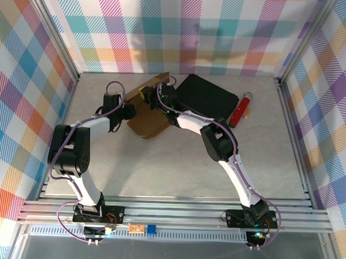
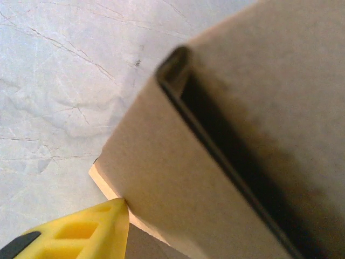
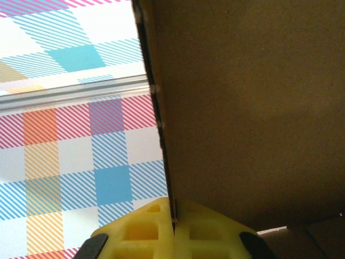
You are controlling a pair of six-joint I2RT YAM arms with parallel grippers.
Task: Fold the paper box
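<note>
- The paper box (image 1: 149,120) lies on the table (image 1: 177,170) in the far half, left of centre, just to the left of the black case (image 1: 212,97). Part of it rests flat and one panel stands raised toward the back wall.
- Our right gripper (image 3: 173,229) is closed. In its wrist view the two yellow fingers meet with the thin edge of a cardboard panel pinched in the seam between them, so we have hold of the raised panel.
- Our left gripper (image 1: 131,111) sits at the box's left side. In its wrist view one yellow finger (image 2: 86,234) touches the edge of a folded-over panel. The other finger is out of frame, and the gripper stands part open, so we cannot tell whether it grips anything.
- The relation that matters is that the box lies between our two grippers, with the left one against its left side and the right one at its far end.
- Seen from above, the box's long axis runs away from our bases, leaning a little to the right.
- We judge that the coming fold turns about a crease along that axis. The left arm is nearer the flat part and is placed to brace it, while the right swings the panel over.
</note>
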